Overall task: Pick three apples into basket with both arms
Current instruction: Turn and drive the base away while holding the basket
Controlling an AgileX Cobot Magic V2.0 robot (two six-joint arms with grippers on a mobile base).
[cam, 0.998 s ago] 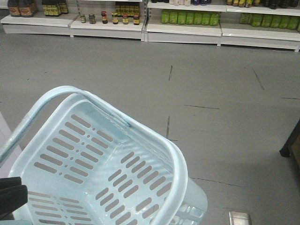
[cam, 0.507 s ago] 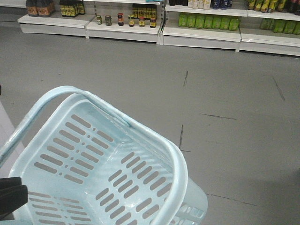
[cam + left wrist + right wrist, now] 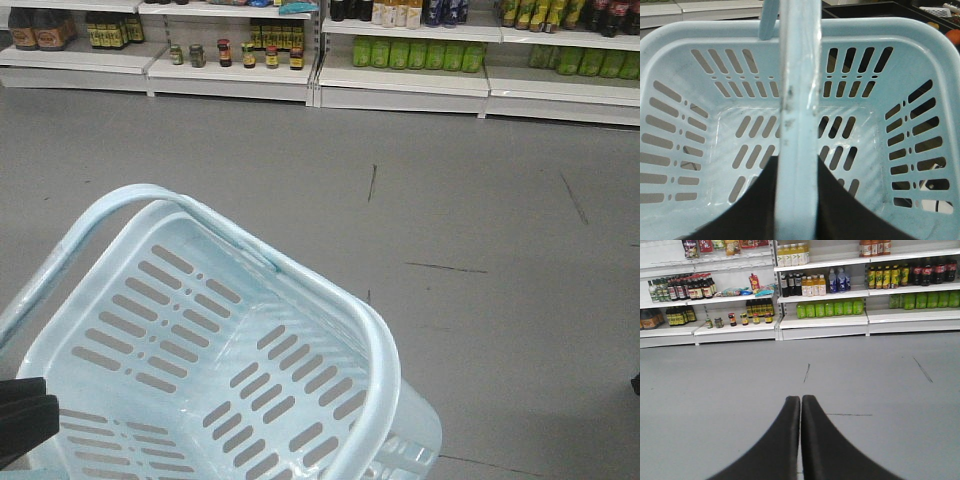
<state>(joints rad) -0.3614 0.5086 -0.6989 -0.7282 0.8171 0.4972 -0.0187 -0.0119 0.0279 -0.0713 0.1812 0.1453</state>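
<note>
The pale blue basket [image 3: 150,300] fills the lower left of the front view, tilted and lifted, with nothing in it. In the left wrist view its handle [image 3: 799,75] runs straight up the middle over the slotted bottom [image 3: 850,130]. My left gripper [image 3: 797,164] is shut on that handle, one black finger on each side. A black part of the arm [image 3: 25,415] shows at the basket's near left edge. My right gripper [image 3: 800,399] is shut and empty, pointing over the bare grey floor. No apples are in view.
White store shelves [image 3: 400,85] with bottles and jars line the far side, also in the right wrist view [image 3: 822,322]. Grey floor [image 3: 480,250] lies between. A black crate edge [image 3: 880,10] and an orange fruit [image 3: 954,35] show behind the basket.
The shelves slid right, then back left and lower in the front view, so the base has moved. The basket keeps its place in the frame.
</note>
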